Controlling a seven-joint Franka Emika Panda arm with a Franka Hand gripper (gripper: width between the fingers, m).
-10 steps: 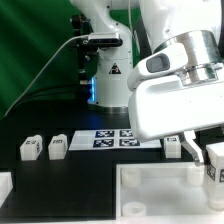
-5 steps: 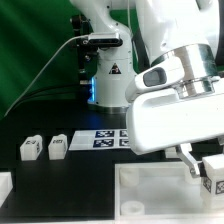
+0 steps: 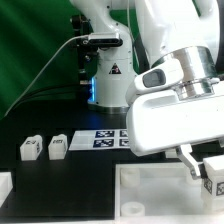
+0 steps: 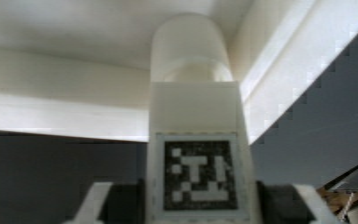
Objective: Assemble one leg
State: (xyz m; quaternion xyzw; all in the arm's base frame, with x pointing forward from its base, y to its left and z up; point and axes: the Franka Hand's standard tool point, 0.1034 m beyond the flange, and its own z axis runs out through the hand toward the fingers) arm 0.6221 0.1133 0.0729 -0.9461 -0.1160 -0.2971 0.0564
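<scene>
**A:** Step?

**B:** Setting the leg in the corner hole, about to let go, I'd say. The gripper (image 4: 199,204) was clamped on the leg (image 4: 197,140), with the fingers (image 4: 112,203) pressing both sides down by the tag.

**A:** Where was it?

**B:** Off the bench, standing in the near right corner. It seemed to be in the right side of the white tabletop part (image 3: 150,182), which lay along the near edge.

**A:** Seated yet?

**B:** Yes, it was down in its hole.

**A:** Next move?

**B:** My guess: open the fingers and leave the leg standing in the corner hole. One hole (image 3: 131,208) showed at the part's near left corner. The release has to stay square or the leg will cock in the hole.

**A:** How did the leg look?

**B:** Small white plastic block, longer than wide, rounded at the free end. A black-and-white square tag sat on the face toward the wrist camera. No damage visible.

**A:** Farther back?

**B:** A loose leg (image 3: 30,148) and its twin (image 3: 57,146) stood side by side toward the left edge, mid-bench, well apart from the held one. Beyond them the marker board (image 3: 108,138) lay flat. The arm's base (image 3: 112,72) was at the far edge.
</scene>
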